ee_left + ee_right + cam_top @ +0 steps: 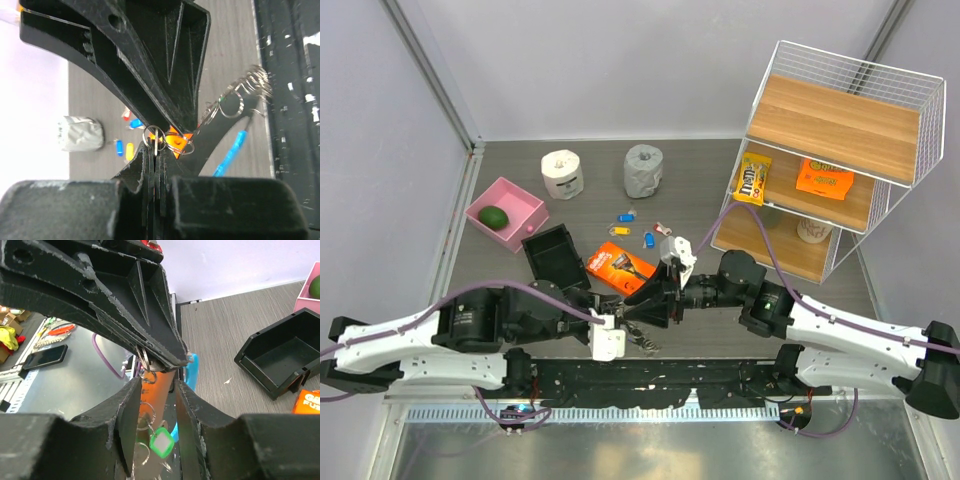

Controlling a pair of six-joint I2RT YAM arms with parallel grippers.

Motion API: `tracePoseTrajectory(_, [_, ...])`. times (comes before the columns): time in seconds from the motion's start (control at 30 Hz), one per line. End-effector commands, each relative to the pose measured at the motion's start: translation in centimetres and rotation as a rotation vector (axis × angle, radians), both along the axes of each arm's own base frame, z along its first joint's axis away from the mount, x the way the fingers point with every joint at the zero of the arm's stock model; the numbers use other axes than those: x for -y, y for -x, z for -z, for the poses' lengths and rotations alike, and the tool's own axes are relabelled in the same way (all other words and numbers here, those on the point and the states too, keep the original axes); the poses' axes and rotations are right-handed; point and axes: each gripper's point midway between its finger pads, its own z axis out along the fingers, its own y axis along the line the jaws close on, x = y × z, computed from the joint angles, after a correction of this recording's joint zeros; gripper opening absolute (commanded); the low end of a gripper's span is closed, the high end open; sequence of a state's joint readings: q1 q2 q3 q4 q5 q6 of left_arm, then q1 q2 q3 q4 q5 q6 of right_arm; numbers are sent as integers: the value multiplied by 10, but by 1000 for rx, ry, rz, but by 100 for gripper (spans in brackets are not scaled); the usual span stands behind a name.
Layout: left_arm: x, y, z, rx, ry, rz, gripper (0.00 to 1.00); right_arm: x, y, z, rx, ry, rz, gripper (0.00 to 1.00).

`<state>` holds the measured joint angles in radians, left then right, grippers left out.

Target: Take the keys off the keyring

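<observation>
Your left end effector (pixel 155 150) is pinched shut on a small split ring (pixel 154 137), your right end effector (pixel 159 390) stands apart just beside it, and the keys (pixel 252 80) with the light-blue keyring (pixel 231 152) dangle beyond the left tips, so a hasty pull may slip that ring free.

Robotics lab test cell, two robot arms (pixel 420 335) bolted at the near edge of a grey wood-grain tabletop (pixel 580 215), plain pale panel walls (pixel 650 60) on metal posts (pixel 432 72), staged props, wire shelf (pixel 840 125) with snack packs (pixel 824 179), paper rolls (pixel 563 173), pink box (pixel 520 205)
</observation>
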<state>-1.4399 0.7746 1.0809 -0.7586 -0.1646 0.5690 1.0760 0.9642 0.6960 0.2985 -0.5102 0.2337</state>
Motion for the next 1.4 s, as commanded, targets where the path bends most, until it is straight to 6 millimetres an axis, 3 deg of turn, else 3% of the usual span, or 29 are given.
tracePoseTrajectory(0.0, [-8, -26, -21, 239, -102, -76, 0, -3, 0, -28, 77, -86, -20, 40])
tracePoseTrajectory(0.13, [-19, -55, -13, 486, -318, -199, 0, 1, -9, -22, 85, -91, 13, 40])
tracePoseTrajectory(0.2, [-21, -61, -15, 546, -347, -220, 0, 4, -12, -22, 89, -94, 19, 41])
tracePoseTrajectory(0.53, [-25, -63, -37, 660, -306, -214, 0, 18, -17, -19, 139, -82, 36, 50])
tracePoseTrajectory(0.83, [-22, -57, -45, 640, -240, -175, 0, 12, -13, -37, 193, -120, -10, 50])
tracePoseTrajectory(1.03, [-25, -45, -62, 546, -155, -126, 0, 9, -8, -46, 211, -156, -38, 49])
tracePoseTrajectory(1.37, [-28, -39, -57, 492, -153, -100, 0, 13, -1, -57, 269, -188, -34, 43])
